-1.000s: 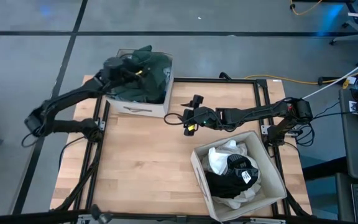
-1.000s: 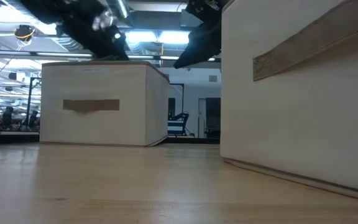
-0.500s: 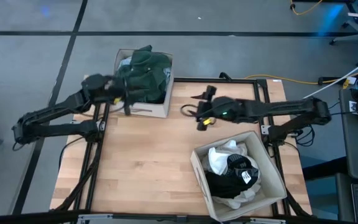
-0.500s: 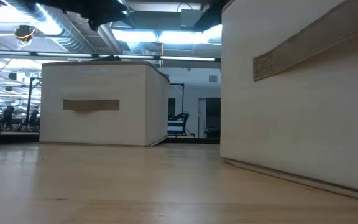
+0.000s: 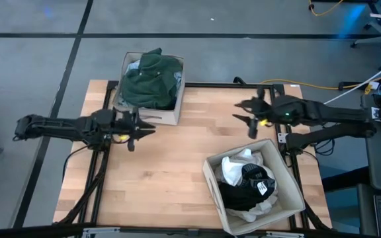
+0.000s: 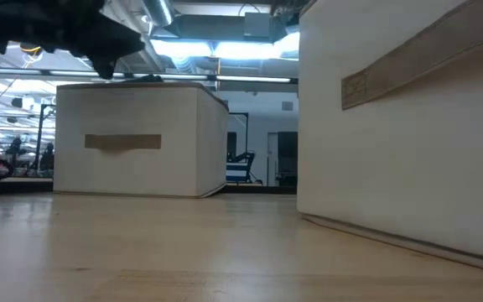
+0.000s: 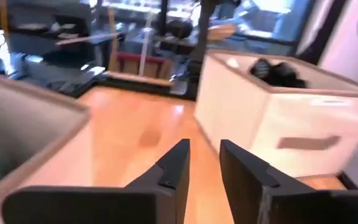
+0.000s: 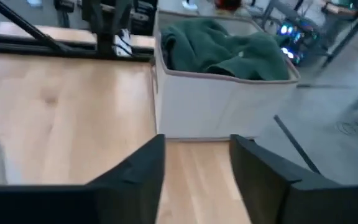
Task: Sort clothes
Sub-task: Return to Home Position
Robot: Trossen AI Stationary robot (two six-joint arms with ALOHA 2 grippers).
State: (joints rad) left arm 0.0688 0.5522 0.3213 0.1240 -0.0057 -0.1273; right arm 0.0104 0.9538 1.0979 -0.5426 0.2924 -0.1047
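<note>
Dark green clothes [image 5: 152, 79] [image 8: 229, 50] lie heaped in the beige box [image 5: 159, 118] at the table's far left. White and black clothes [image 5: 247, 180] fill the beige box [image 5: 211, 177] at the near right; its black top [image 7: 278, 68] shows in the left wrist view. My left gripper [image 5: 144, 130] [image 7: 204, 149] hovers just in front of the far-left box, pointing toward the right edge, open by a narrow gap with nothing in it. My right gripper [image 5: 240, 112] [image 8: 197, 143] hangs above the table's far right part, pointing toward the green heap, open and bare.
Bare wooden tabletop [image 5: 170, 172] stretches between the two boxes and along the near left. A black frame [image 5: 280, 99] runs along the table's edges. Cables [image 5: 323, 82] lie on the floor beyond the far right corner.
My left gripper has swung off the green heap toward the table's near edge, turning until it points toward the right edge. My right gripper has drawn back from the table's middle toward the right edge and risen. The clothes have stayed where they were.
</note>
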